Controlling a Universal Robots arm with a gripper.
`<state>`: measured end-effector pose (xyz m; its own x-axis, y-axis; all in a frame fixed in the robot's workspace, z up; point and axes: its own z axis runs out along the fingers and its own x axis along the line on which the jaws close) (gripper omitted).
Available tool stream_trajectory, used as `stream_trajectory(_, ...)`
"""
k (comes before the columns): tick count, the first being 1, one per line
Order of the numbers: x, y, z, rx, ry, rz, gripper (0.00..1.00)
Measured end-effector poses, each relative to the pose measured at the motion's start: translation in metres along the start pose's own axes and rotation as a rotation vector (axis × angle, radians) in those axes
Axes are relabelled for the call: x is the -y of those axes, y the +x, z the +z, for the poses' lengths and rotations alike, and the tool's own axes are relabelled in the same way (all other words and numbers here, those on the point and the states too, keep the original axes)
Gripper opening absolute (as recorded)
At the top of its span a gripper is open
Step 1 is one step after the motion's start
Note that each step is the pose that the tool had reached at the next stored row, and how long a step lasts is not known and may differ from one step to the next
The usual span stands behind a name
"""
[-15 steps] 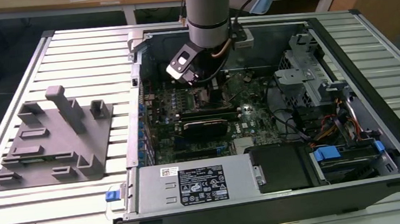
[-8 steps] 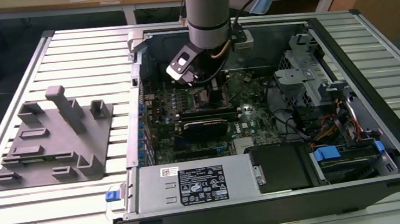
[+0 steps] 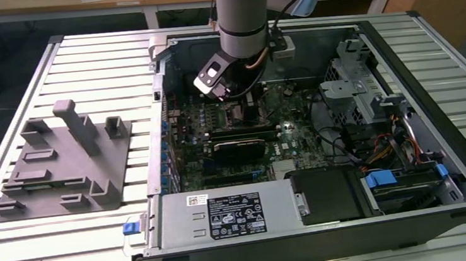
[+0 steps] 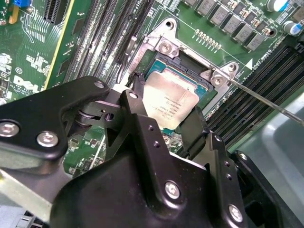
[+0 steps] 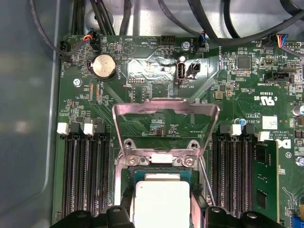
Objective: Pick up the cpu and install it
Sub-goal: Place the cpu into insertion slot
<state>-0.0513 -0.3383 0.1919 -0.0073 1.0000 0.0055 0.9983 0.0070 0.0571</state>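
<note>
Arm (image 3: 240,16) reaches down into open computer case (image 3: 328,249) on slatted counter (image 3: 83,55). Gripper (image 4: 166,107) low over motherboard (image 5: 228,76), at socket (image 4: 164,47). Fingers (image 4: 194,128) clamped on opposite edges of cpu (image 4: 171,97). Cpu silvery top up, directly over socket opening; seated or just above, cannot tell. Load plate (image 5: 166,107) swung open, clear of cpu. Memory slots (image 5: 85,175) flank socket. Grey tray (image 3: 59,165) on counter at exterior view's left, well apart from case.
</note>
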Motion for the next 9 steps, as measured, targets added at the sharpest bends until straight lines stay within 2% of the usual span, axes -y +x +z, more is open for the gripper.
stream_trajectory(9, 0.0021, 0.0003, 0.0013, 0.0006, 0.0002, 0.005, 0.55)
